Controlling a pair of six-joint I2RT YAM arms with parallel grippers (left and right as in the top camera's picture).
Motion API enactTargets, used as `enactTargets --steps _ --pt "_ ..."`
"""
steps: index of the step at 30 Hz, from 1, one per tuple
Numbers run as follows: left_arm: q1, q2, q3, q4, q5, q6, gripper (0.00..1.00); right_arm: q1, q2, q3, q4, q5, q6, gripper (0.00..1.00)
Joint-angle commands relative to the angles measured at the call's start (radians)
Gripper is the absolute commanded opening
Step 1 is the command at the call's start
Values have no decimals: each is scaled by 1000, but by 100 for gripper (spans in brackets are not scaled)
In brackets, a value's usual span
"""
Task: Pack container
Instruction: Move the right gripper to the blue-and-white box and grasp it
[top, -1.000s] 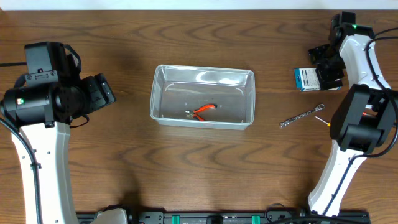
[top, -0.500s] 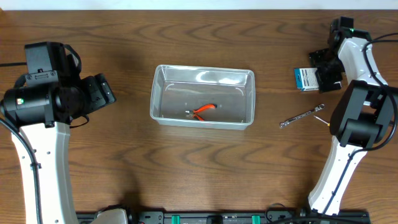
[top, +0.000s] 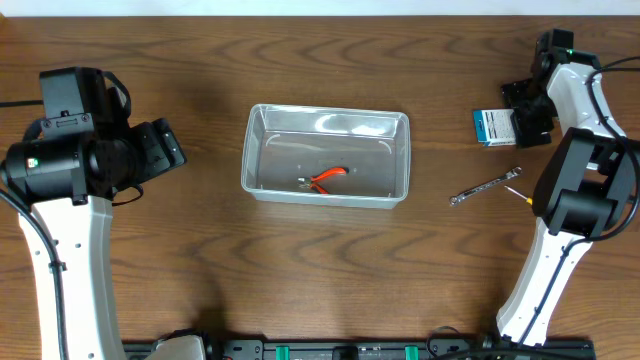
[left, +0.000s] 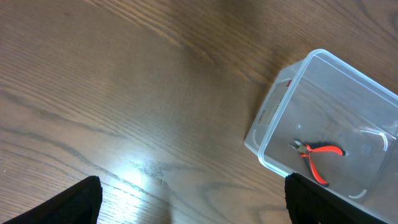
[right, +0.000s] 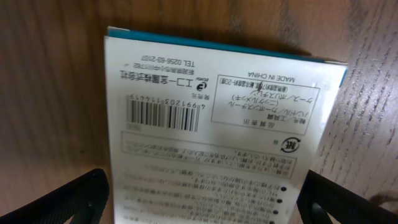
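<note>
Over the last second the right gripper (right: 211, 202) had moved down a little toward the table, ending poised over the blue-and-white box (top: 492, 128), while the box itself, the container (top: 290, 150) and the left arm had not shifted. Its claw stood spread wide, one finger on each side of the box in the wrist view, so a grab of the box looked like the next step, not yet made. The clear container sat at the middle of the table, slightly toward the far edge, holding only the red-handled pliers (top: 326, 179). A slim metal tool (top: 486, 187) lay near the right edge, unpacked. The left gripper (left: 189, 199) hung spread over bare wood left of the container, holding nothing. Whether the right fingers touched the box could not be told: only their tips showed and the box was cut off at the frame's bottom. An orange-tipped piece (top: 517, 194) beside the tool was too small and too tucked against the arm to name
</note>
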Motion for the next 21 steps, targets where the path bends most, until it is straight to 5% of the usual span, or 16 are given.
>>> enactTargets --steps 1,8,13,21 --pt "0 0 0 -3 -11 -13 86 -3 50 -13 -12 -5 17 98" --pt "0 0 0 -3 -11 -13 86 -3 67 -13 -23 -36 10 97" --pt "0 0 0 -3 -11 -13 86 -2 67 -13 -21 -91 -105 75" --pt "0 0 0 -3 -11 -13 86 5 67 -13 -40 -124 -198 75"
